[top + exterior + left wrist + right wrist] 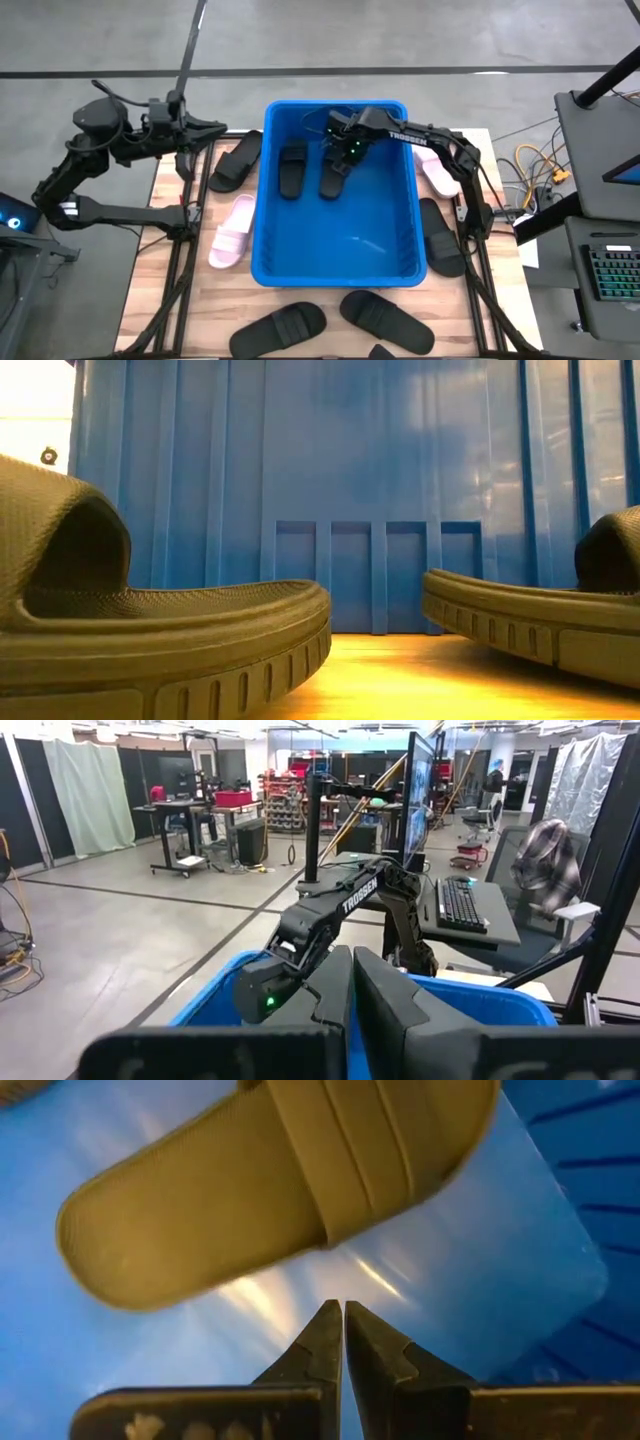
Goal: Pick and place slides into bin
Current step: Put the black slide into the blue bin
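The blue bin stands mid-table with two black slides lying flat on its floor at the far end. My right gripper is shut and points down inside the bin. Its tips hang over bare floor just beside the right-hand slide, with nothing between them. My left gripper is shut and level at the table's far left, short of the bin's rim. More slides lie on the table around the bin. Two of these black ones fill the low view.
Left of the bin lie a black slide and a pink one. To its right lie a pink one and a black one. Two black ones lie near the front edge. A keyboard and cables sit beyond the right edge.
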`<state>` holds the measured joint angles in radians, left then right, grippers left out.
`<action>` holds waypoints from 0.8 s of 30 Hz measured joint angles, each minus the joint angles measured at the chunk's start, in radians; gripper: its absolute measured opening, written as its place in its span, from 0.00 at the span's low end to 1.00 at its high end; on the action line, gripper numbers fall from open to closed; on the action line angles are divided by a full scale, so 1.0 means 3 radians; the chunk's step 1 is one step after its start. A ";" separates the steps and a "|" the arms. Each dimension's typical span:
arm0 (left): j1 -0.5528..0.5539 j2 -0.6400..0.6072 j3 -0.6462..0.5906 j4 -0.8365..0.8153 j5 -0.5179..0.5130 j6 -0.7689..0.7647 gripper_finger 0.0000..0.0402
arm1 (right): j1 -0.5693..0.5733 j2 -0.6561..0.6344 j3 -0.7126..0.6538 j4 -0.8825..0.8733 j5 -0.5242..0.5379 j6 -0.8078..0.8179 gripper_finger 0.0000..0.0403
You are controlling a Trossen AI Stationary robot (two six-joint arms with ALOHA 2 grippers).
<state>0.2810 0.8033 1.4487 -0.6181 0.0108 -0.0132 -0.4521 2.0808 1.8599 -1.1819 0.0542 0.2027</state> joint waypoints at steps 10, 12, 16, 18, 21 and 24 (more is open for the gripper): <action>0.0001 -0.0028 -0.0001 0.0001 0.0000 -0.0001 0.00 | -0.0001 -0.0084 -0.0487 0.0476 0.0066 0.0125 0.02; 0.0001 -0.0026 -0.0001 0.0001 0.0000 -0.0003 0.00 | -0.0001 -0.0089 -0.0562 0.0568 0.0161 0.0221 0.02; 0.0001 -0.0015 -0.0003 -0.0006 0.0001 -0.0006 0.00 | -0.0001 -0.0089 -0.0698 0.0751 0.0181 0.0336 0.02; 0.0001 -0.0014 -0.0009 -0.0011 0.0000 -0.0005 0.00 | -0.0001 -0.0089 -0.0742 0.0830 0.0181 0.0373 0.02; 0.0001 -0.0005 -0.0013 -0.0012 0.0000 -0.0006 0.00 | 0.0000 -0.0089 -0.0827 0.0945 0.0180 0.0385 0.02; 0.0001 0.0001 -0.0020 -0.0012 0.0000 -0.0005 0.00 | -0.0001 -0.0088 -0.0885 0.1044 0.0174 0.0486 0.02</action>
<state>0.2813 0.8035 1.4426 -0.6216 0.0109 -0.0148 -0.4522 2.0545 1.5943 -0.8685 0.1062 0.3484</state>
